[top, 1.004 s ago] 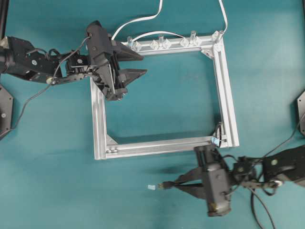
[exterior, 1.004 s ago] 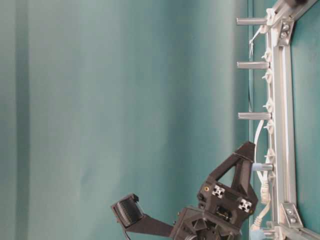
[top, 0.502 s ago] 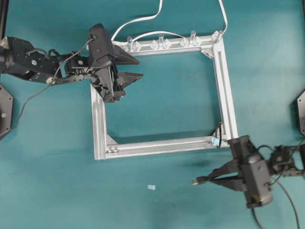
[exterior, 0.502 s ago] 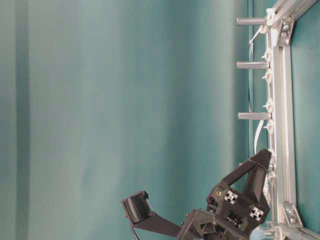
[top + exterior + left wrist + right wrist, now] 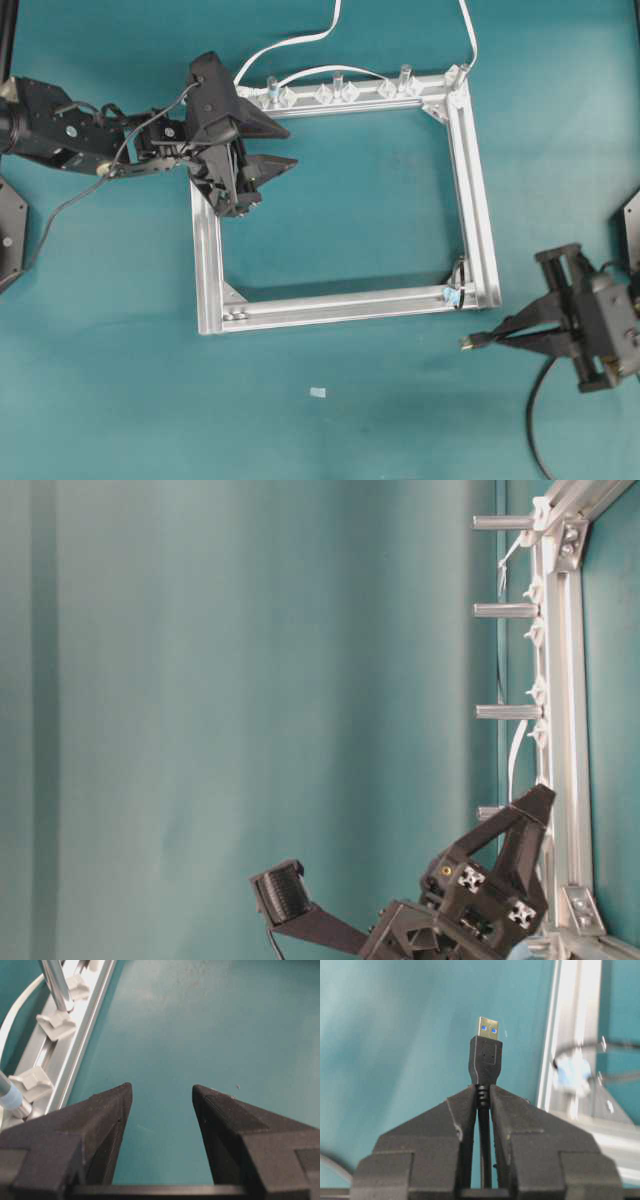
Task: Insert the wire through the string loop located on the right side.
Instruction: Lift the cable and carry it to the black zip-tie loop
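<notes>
My right gripper (image 5: 497,338) is shut on the wire (image 5: 535,410) just behind its black plug (image 5: 468,342), whose metallic tip points left. It sits right of and slightly below the frame's lower right corner. In the right wrist view the plug (image 5: 485,1057) sticks up from the right gripper (image 5: 482,1091). The string loop (image 5: 580,1060), blurred, lies to the plug's right with a light-blue bit at its base. Overhead, the string loop (image 5: 460,278) stands at that corner, apart from the plug. My left gripper (image 5: 290,145) is open over the frame's upper left; between the left gripper's (image 5: 161,1091) fingers there is nothing.
A square aluminium frame (image 5: 470,180) lies mid-table. Clear clips and upright posts (image 5: 335,90) line its top rail, with a white cable (image 5: 300,40) running through them. A small pale scrap (image 5: 318,392) lies below the frame. Open teal table surrounds the right gripper.
My right gripper has carried the plug rightward and a little up, from below the bottom rail to beside the frame's lower right corner. The left gripper has barely shifted.
</notes>
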Action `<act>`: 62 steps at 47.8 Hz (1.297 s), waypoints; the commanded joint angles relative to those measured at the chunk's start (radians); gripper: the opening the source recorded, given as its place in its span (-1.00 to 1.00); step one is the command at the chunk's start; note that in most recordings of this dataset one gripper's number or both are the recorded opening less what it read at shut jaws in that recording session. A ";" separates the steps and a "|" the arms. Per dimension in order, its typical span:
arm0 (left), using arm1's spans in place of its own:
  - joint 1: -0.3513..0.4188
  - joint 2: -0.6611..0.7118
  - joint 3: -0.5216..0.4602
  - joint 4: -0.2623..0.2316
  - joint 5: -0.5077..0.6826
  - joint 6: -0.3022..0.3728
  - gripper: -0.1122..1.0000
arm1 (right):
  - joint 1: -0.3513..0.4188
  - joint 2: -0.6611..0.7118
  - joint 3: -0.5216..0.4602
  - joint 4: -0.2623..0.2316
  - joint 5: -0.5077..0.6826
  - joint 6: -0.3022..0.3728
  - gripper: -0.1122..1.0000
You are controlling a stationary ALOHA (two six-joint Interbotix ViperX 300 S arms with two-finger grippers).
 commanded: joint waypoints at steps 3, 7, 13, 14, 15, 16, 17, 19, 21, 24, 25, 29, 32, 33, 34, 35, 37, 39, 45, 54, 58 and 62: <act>-0.002 -0.025 -0.009 0.003 0.009 -0.005 0.22 | 0.003 -0.071 0.034 -0.003 0.000 -0.002 -0.58; -0.002 -0.026 -0.009 0.003 0.020 -0.005 0.22 | 0.005 -0.098 0.051 -0.003 -0.002 -0.002 -0.58; -0.002 -0.026 -0.009 0.003 0.035 -0.005 0.22 | 0.005 -0.120 0.069 -0.005 -0.003 -0.003 -0.58; -0.002 -0.026 -0.009 0.003 0.035 -0.005 0.22 | 0.003 -0.123 0.071 -0.005 -0.003 -0.003 -0.58; -0.003 -0.025 -0.009 0.003 0.037 -0.005 0.22 | 0.005 -0.123 0.072 -0.006 -0.002 -0.003 -0.58; -0.002 -0.026 -0.009 0.003 0.037 -0.005 0.22 | 0.003 -0.124 0.074 -0.005 -0.002 -0.003 -0.58; -0.003 -0.026 -0.009 0.003 0.037 -0.005 0.22 | 0.003 -0.124 0.075 -0.006 0.000 -0.003 -0.58; -0.003 -0.026 -0.011 0.003 0.037 -0.005 0.22 | 0.005 -0.124 0.078 -0.006 0.000 -0.003 -0.58; -0.002 -0.026 -0.014 0.003 0.037 -0.005 0.21 | 0.005 -0.124 0.080 -0.006 0.000 -0.003 -0.58; -0.003 -0.025 -0.015 0.003 0.037 -0.005 0.21 | 0.003 -0.124 0.080 -0.006 0.000 -0.005 -0.58; -0.002 -0.026 -0.015 0.003 0.037 -0.005 0.21 | 0.005 -0.123 0.080 -0.006 0.000 -0.006 -0.58; -0.002 -0.026 -0.015 0.003 0.037 -0.005 0.21 | 0.003 -0.124 0.078 -0.006 0.000 -0.018 -0.58; -0.002 -0.026 -0.014 0.003 0.037 -0.005 0.21 | 0.005 -0.124 0.078 -0.006 -0.002 -0.031 -0.58; -0.003 -0.026 -0.015 0.003 0.037 -0.005 0.21 | 0.003 -0.124 0.077 -0.006 -0.003 -0.035 -0.58; -0.002 -0.026 -0.015 0.005 0.037 -0.005 0.21 | 0.003 -0.124 0.077 -0.006 -0.005 -0.038 -0.58; -0.003 -0.026 -0.015 0.005 0.037 -0.005 0.21 | 0.003 -0.124 0.077 -0.006 -0.005 -0.043 -0.58; -0.002 -0.025 -0.015 0.003 0.035 -0.003 0.21 | 0.003 -0.124 0.075 -0.006 -0.005 -0.048 -0.58; -0.003 -0.026 -0.015 0.003 0.037 -0.005 0.21 | 0.005 -0.124 0.075 -0.006 -0.006 -0.054 -0.58; -0.003 -0.026 -0.015 0.003 0.037 -0.003 0.21 | 0.003 -0.124 0.075 -0.005 -0.006 -0.052 -0.58; -0.003 -0.025 -0.015 0.003 0.037 -0.003 0.21 | 0.003 -0.124 0.077 -0.006 -0.006 -0.052 -0.58; -0.003 -0.026 -0.015 0.003 0.037 -0.003 0.21 | 0.000 -0.124 0.080 -0.003 -0.008 -0.052 -0.58; -0.002 -0.026 -0.017 0.003 0.037 -0.003 0.21 | -0.006 -0.124 0.084 -0.005 -0.011 -0.052 -0.58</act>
